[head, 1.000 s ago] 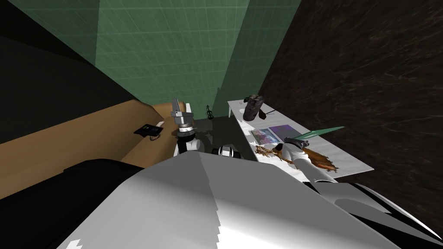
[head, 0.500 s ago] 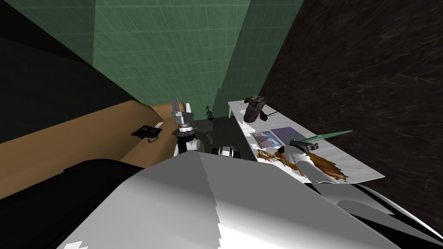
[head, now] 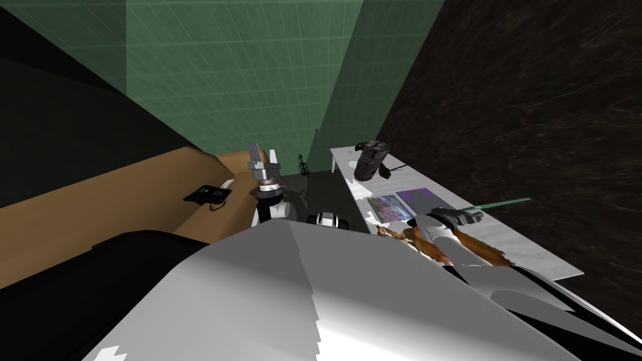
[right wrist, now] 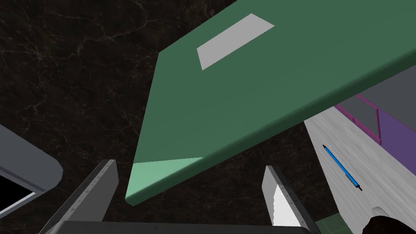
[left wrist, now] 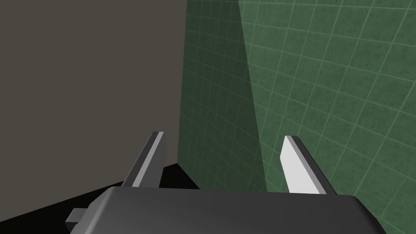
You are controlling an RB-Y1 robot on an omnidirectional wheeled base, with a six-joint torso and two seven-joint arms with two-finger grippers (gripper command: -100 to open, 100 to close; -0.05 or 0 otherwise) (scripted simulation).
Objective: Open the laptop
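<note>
While green laptop lid [right wrist: 243,93] stands part-raised over white desk [head: 539,247], right gripper [right wrist: 189,165] splayed around its corner, clamping nothing; best pushed upward steadily from beneath edge. Left gripper [left wrist: 224,136] splayed, idle.

laptop lid [right wrist: 243,101]: smooth, matt green | table [right wrist: 373,174]: pale, fine streaked grain | tiled wall [left wrist: 325,81]: green, matt tiles | dark wall [right wrist: 61,61]: stone-like, thin pale veins
</note>
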